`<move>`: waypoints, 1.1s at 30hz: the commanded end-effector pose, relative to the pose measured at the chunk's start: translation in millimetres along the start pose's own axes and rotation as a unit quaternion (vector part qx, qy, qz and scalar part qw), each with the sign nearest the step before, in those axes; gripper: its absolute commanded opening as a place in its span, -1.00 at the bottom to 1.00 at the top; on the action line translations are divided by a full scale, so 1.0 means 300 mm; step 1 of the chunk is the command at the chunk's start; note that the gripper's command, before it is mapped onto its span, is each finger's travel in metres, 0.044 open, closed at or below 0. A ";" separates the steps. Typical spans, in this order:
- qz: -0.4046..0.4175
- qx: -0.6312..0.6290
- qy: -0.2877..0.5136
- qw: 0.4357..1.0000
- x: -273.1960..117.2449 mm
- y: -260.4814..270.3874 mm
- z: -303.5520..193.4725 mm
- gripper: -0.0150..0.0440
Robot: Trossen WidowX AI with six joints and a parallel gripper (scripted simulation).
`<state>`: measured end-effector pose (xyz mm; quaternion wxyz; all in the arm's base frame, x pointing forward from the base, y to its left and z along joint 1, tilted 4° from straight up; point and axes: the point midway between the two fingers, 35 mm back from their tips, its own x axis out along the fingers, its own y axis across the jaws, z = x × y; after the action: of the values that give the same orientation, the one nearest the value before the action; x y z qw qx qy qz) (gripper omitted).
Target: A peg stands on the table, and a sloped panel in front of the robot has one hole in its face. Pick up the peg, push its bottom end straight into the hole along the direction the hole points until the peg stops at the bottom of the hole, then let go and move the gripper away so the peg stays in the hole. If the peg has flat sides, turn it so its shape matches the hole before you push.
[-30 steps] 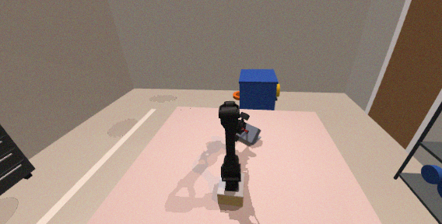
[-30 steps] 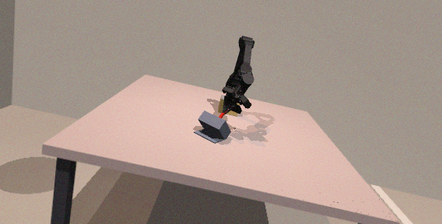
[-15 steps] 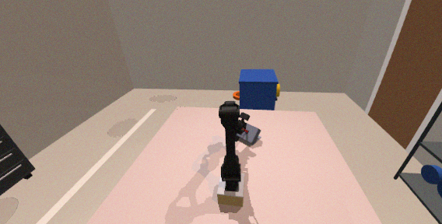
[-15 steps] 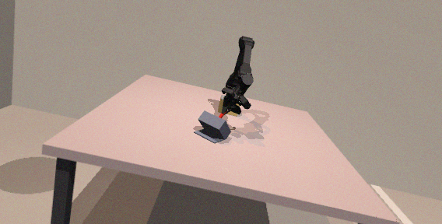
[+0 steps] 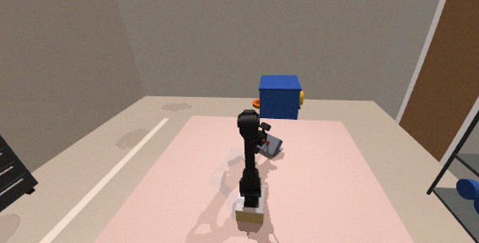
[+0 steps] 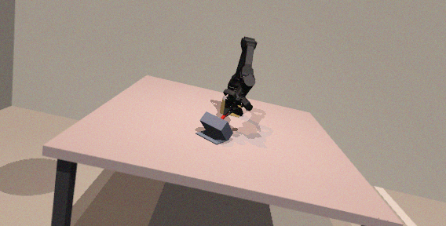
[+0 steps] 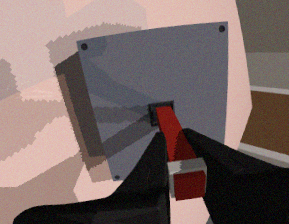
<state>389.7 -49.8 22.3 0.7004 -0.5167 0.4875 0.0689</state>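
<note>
Your peg was poised at the hole, where a jam was the main risk.
Your gripper (image 5: 267,142) (image 6: 224,114) (image 7: 172,136) was clamped on the red peg (image 6: 223,117) (image 7: 171,129), its lower end at the square hole (image 7: 153,116) in the grey sloped panel (image 5: 271,145) (image 6: 215,121) (image 7: 160,65), near the middle of the worktop (image 5: 312,163) (image 6: 157,112). You could not tell whether the tip was inside. Dark gap showed at the hole's left, so an off-centre push might have caught the right edge; a slight twist or wrong tilt could have wedged the flat sides or slipped your grip.
</note>
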 end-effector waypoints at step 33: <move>0.001 -0.002 -0.002 1.000 0.057 -0.006 0.002 -0.49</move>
<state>397.4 -55.7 12.8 0.6998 -0.5171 0.4877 0.0713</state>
